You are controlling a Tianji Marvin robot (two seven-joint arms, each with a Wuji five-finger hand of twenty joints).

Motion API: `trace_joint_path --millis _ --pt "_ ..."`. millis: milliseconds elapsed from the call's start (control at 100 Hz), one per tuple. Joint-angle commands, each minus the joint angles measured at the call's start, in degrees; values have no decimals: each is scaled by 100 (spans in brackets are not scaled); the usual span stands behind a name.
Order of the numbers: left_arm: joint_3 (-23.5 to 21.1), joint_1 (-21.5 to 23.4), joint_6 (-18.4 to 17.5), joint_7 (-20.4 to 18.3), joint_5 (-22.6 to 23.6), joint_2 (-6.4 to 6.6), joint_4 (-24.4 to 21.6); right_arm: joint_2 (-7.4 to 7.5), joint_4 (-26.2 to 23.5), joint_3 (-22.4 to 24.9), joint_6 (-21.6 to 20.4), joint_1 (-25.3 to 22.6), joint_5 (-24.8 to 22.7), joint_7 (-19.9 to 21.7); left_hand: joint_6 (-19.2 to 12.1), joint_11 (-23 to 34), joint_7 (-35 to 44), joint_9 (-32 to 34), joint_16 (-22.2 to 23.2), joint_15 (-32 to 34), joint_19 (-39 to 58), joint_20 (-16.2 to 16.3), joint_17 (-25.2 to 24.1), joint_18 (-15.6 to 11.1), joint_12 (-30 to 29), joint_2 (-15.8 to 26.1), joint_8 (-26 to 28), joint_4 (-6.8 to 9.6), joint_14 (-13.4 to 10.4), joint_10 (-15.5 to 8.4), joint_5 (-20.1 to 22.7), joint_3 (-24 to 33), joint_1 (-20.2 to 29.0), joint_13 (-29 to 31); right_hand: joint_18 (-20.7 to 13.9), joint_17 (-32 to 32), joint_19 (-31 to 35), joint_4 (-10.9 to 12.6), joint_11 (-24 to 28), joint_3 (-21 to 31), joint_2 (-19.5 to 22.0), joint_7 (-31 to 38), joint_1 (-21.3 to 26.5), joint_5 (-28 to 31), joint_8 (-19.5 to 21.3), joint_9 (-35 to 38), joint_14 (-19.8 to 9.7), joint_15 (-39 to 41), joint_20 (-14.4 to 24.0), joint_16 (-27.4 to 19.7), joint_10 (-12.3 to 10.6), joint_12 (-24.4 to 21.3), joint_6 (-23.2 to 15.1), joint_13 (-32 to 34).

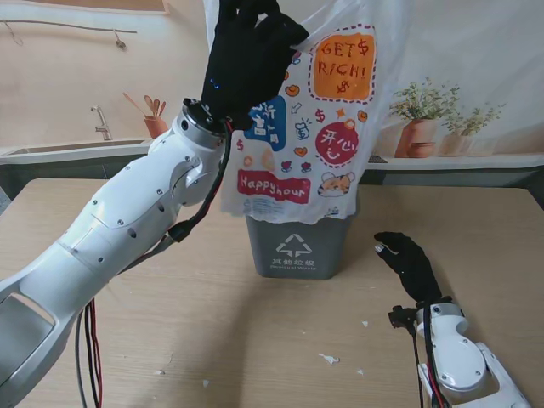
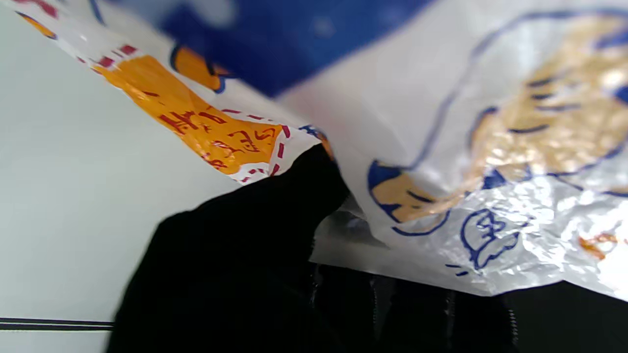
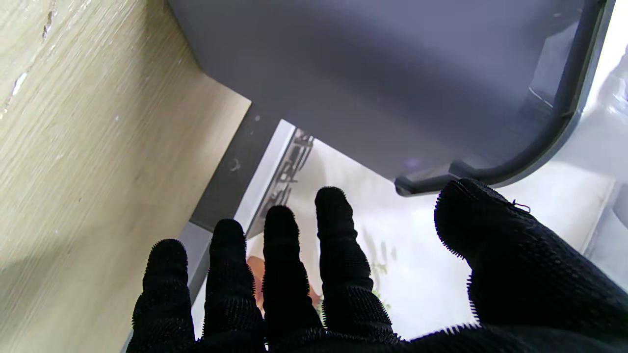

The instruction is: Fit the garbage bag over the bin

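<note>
White printed plastic, the garbage bag (image 1: 319,110), hangs pinched in the left hand (image 1: 248,59), dangling over the grey bin (image 1: 297,245) on the counter (image 1: 170,323); right hand (image 1: 410,262) waits beside the bin, fingers (image 3: 279,255) spread, empty. Next: open the mouth, lower it. Readable: "GET RICH!", "Happy hour".

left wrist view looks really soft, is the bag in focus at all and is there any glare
Left wrist view: the garbage bag covers the top and right, only its nearest blue print blurred, the orange print fairly sharp, with bright glare on the crinkles; the left hand is a featureless black mass. Stand view: the bag's print is sharp and evenly lit.
</note>
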Motion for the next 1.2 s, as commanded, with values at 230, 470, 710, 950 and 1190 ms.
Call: trace_joint_path --millis 230,470,710,950,1190 --pt "234 -556 209 475 -158 -236 525 -35 232 -60 98 113 62 158 180 -28 29 25 39 -7 151 59 -72 150 -46 -83 -224 -60 197 191 130 108 424 -130 -123 -30 -25 80 -84 -32 198 -32 -136 137 88 21 -64 53 46 60 -110 52 91 58" --pt "748 -789 272 967 -634 -686 1571 -42 247 -45 64 106 106 151 167 -12 97 71 56 -17 213 87 -68 165 -105 -150 -699 11 197 147 299 126 442 -94 -133 -16 -15 83 -72 -42 199 -43 -136 191 91 55 -62 70 57 67 -106 57 120 64" --pt "994 -740 104 1171 -903 -920 2164 -64 223 -46 53 92 152 74 116 -8 142 85 28 -21 338 149 -80 155 -129 -141 -719 3 139 74 278 121 415 -3 -128 1 -14 84 -67 -30 194 -46 -137 225 101 80 -63 82 58 72 -110 60 124 90" --pt "873 -379 -50 949 -722 -670 1791 -56 257 -90 100 138 141 110 -33 -3 212 141 -162 -37 344 155 -75 99 -255 -76 -460 -71 -10 -67 173 122 309 279 -120 0 -19 81 -71 -22 208 -53 -145 218 108 82 -57 84 57 73 -104 61 118 88" --pt "578 -179 -238 705 -354 -257 1449 -46 273 -161 168 187 139 160 -248 -5 185 219 -391 -34 346 157 -59 -27 -432 -53 -237 -111 -143 -199 208 115 241 456 -137 -14 -18 79 -68 -29 222 -52 -151 204 117 69 -63 81 63 73 -111 63 123 72"
